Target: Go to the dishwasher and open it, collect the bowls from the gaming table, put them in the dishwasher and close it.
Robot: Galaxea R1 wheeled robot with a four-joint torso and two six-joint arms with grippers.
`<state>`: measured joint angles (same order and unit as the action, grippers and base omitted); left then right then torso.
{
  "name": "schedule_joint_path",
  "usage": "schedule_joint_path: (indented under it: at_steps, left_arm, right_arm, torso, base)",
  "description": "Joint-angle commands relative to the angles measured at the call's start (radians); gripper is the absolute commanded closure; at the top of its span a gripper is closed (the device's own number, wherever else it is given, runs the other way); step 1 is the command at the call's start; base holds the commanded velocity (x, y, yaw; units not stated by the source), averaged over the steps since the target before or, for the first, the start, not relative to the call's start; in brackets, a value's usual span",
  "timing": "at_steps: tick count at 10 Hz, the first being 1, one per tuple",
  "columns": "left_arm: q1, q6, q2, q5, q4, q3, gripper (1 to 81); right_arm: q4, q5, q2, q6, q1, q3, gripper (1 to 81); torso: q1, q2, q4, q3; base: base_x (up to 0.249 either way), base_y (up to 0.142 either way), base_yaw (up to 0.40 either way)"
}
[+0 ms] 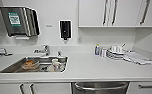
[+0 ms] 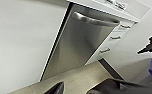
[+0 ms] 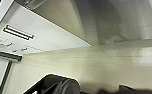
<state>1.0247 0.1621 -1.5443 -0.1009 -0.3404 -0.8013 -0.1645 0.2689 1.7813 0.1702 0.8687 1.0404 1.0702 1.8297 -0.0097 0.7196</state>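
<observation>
— One door to open: dishwasher shut, straight below the counter, right of the sink.
— Could go wrong how?
— Probably by missing the bar handle; rounded steel, easy to slip off. Could also tug too steeply and stall the door.
— Arm pose?
— Both held up at about counter height, wrists angled down at the steel front.
— Fingers wide or narrow?
— Cannot tell, left or right. Holding nothing, seemingly.

A white counter holds a steel sink with dishes; stacked plates sit near a small bottle.
</observation>
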Motion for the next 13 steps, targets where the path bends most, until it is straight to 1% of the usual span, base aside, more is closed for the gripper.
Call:
schedule_joint_path:
  at_steps: [1, 2, 3, 4, 5, 6, 7, 8, 9, 10, 11, 12, 13]
  left_arm:
    - [-0.099, 0.005, 0.044, 0.003, -0.022, 0.017, 1.0]
    - [-0.113, 0.007, 0.044, 0.004, -0.019, 0.017, 1.0]
    - [-0.123, 0.008, 0.042, 0.006, -0.017, 0.017, 1.0]
    - [-0.123, 0.010, 0.041, 0.004, -0.014, 0.017, 1.0]
    - [-0.123, 0.023, 0.041, 0.004, -0.015, 0.016, 1.0]
    - [-0.123, 0.054, 0.041, 0.003, -0.017, 0.013, 1.0]
    - [-0.123, 0.062, 0.041, 0.001, -0.020, 0.010, 1.0]
    - [-0.125, 0.063, 0.041, -0.005, -0.020, 0.010, 1.0]
    - [-0.125, 0.063, 0.041, -0.017, -0.022, 0.010, 1.0]
    - [-0.123, 0.063, 0.041, -0.020, -0.025, 0.010, 1.0]
    - [-0.125, 0.063, 0.042, -0.020, -0.025, 0.008, 1.0]
    - [-0.125, 0.063, 0.042, -0.020, -0.025, 0.007, 1.0]
    - [-0.125, 0.063, 0.042, -0.020, -0.025, 0.004, 1.0]
  right_arm:
    - [-0.036, 0.199, -0.004, 0.129, -0.234, -0.014, 1.0]
    - [-0.036, 0.246, 0.026, 0.173, -0.286, -0.001, 1.0]
    - [-0.036, 0.265, 0.052, 0.230, -0.318, 0.019, 1.0]
    - [-0.035, 0.266, 0.072, 0.308, -0.351, 0.041, 1.0]
    - [-0.036, 0.266, 0.081, 0.372, -0.372, 0.049, 1.0]
    - [-0.033, 0.266, 0.089, 0.464, -0.385, 0.055, 1.0]
    - [-0.024, 0.266, 0.098, 0.554, -0.397, 0.064, 1.0]
    - [-0.024, 0.266, 0.107, 0.621, -0.417, 0.088, 1.0]
    - [-0.026, 0.266, 0.117, 0.657, -0.435, 0.104, 1.0]
    - [-0.033, 0.265, 0.137, 0.709, -0.453, 0.125, 1.0]
    - [-0.032, 0.248, 0.155, 0.767, -0.464, 0.136, 1.0]
    - [-0.024, 0.212, 0.175, 0.819, -0.470, 0.150, 1.0]
    - [-0.023, 0.170, 0.189, 0.858, -0.464, 0.170, 1.0]
  torso:
    - [0.000, 0.000, 0.000, 0.000]
    - [0.000, 0.000, 0.000, 0.000]
    - [0.000, 0.000, 0.000, 0.000]
    - [0.000, 0.000, 0.000, 0.000]
    - [0.000, 0.000, 0.000, 0.000]
    - [0.000, 0.000, 0.000, 0.000]
    - [0.000, 0.000, 0.000, 0.000]
    - [0.000, 0.000, 0.000, 0.000]
    - [0.000, 0.000, 0.000, 0.000]
    - [0.000, 0.000, 0.000, 0.000]
    - [0.000, 0.000, 0.000, 0.000]
    - [0.000, 0.000, 0.000, 0.000]
    - [0.000, 0.000, 0.000, 0.001]
  base:
    - [0.000, 0.000, 0.000]
    - [0.000, 0.000, 0.000]
    - [0.000, 0.000, 0.000]
    - [0.000, 0.000, 0.000]
    - [0.000, 0.000, 0.000]
    - [0.000, 0.000, 0.000]
    - [0.000, 0.000, 0.000]
    - [0.000, 0.000, 0.000]
    - [0.000, 0.000, 0.000]
    - [0.000, 0.000, 0.000]
    - [0.000, 0.000, 0.000]
    - [0.000, 0.000, 0.000]
    - [0.000, 0.000, 0.000]
